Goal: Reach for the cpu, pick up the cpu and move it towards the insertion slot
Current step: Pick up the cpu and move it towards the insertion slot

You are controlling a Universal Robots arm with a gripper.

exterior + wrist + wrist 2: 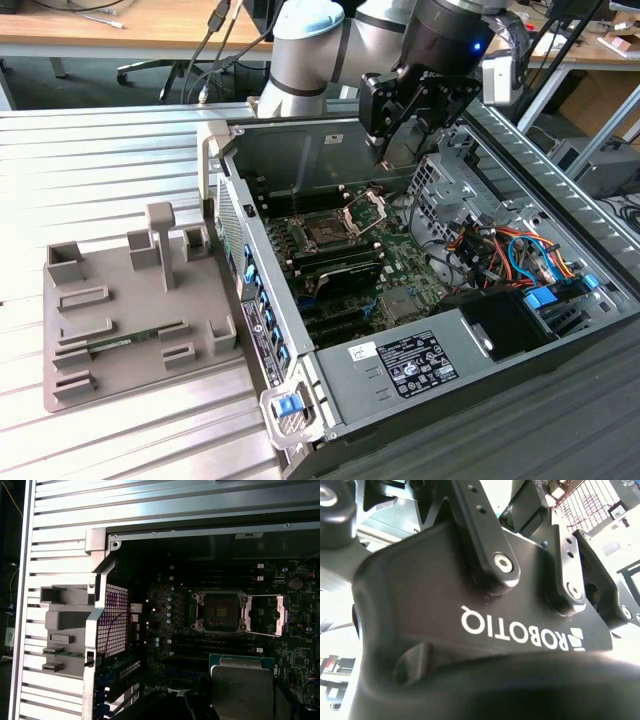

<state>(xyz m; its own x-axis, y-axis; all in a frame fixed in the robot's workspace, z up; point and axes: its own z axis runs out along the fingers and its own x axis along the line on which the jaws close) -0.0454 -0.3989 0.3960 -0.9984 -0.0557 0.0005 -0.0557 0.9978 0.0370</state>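
Observation:
The cpu (pixel 242 680), a silvery square chip with a thin rim, hangs close under the first wrist view's camera, above the green motherboard. My gripper (pixel 388 150) is shut on it, with dark fingers (pixel 165 705) beside the chip. The insertion slot (pixel 325 232) is a dark square socket in a silver frame, and its hinged bracket (pixel 365 212) is swung open. In the first wrist view the insertion slot (pixel 220 611) lies a short way from the chip, uncovered. In the exterior view the gripper hovers over the open case, above and to the right of the slot.
The open computer case (pixel 520 130) has metal walls all around the board. A drive cage and coloured cables (pixel 500 250) sit at the exterior view's right. A grey fixture tray (pixel 130 300) holding a green memory stick (pixel 130 340) lies on the ribbed table at the left.

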